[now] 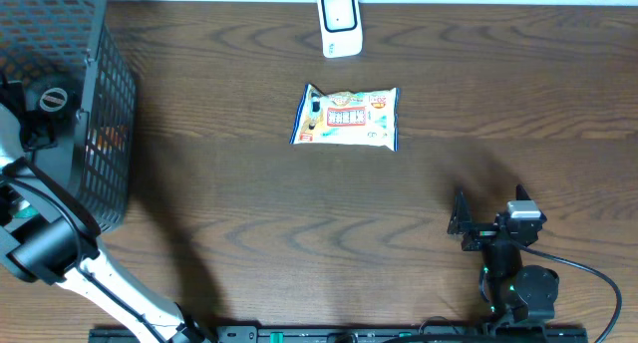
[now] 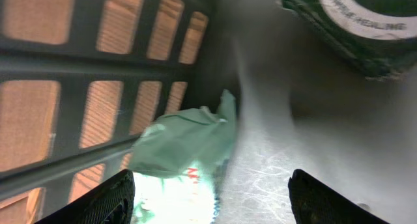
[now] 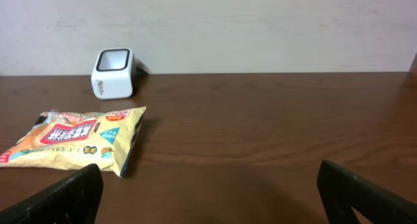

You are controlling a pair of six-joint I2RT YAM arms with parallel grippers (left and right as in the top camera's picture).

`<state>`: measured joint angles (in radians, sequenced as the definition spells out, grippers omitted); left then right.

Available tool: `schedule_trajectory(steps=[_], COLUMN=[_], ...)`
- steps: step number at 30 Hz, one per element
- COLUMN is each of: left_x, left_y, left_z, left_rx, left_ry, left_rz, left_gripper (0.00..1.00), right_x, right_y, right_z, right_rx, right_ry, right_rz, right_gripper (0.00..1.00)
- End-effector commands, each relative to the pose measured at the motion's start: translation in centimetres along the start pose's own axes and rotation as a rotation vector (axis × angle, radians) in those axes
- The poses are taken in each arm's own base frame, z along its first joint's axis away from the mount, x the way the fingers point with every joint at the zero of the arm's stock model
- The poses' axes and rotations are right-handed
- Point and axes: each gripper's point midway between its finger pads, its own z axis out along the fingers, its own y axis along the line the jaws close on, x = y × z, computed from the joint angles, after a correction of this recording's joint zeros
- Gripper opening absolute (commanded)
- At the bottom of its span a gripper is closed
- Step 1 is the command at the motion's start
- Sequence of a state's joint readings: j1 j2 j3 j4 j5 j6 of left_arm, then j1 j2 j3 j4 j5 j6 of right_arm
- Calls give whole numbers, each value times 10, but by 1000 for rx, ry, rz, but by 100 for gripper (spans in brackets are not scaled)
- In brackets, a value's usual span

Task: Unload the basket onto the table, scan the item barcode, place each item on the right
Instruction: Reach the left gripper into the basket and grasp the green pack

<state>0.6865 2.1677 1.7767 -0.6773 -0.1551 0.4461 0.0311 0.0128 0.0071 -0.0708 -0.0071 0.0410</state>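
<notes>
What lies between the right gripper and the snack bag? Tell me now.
Nothing: only bare table between the right gripper and the snack bag, plain in the right wrist view; the overhead view agrees.

A: Where's the left arm point(image 1: 60, 248)?
B: It rises from the near-left edge and bends toward the far-left corner. The left gripper point(image 2: 212, 195) points down, jaws partly open (only the tips show).
A: And the right arm point(image 1: 518, 278)?
B: Folded low, near right. The right gripper point(image 3: 212, 191) sits level, jaws fully apart, facing the far side.
</notes>
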Motion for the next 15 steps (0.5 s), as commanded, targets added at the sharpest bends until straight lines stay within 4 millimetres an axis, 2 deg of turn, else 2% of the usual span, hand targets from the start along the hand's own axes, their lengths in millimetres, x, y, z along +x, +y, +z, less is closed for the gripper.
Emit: schedule_trajectory(steps=[1,6,15], left_x=[9,13,24], left_y=[13,17,6], left_z=[7,11,31], left_rx=[-1,8,16], left_ry=[9,7,0], left_rz=[-21,-38,-38], left_gripper=[74,74,71], right_x=[1,1,1], right_y=[-2,-2,-2], right_z=[0,0,0], right_rx=[8,7,7], right_ry=[2,2,2], right_rz=[7,7,7], right_gripper=[99,99,99])
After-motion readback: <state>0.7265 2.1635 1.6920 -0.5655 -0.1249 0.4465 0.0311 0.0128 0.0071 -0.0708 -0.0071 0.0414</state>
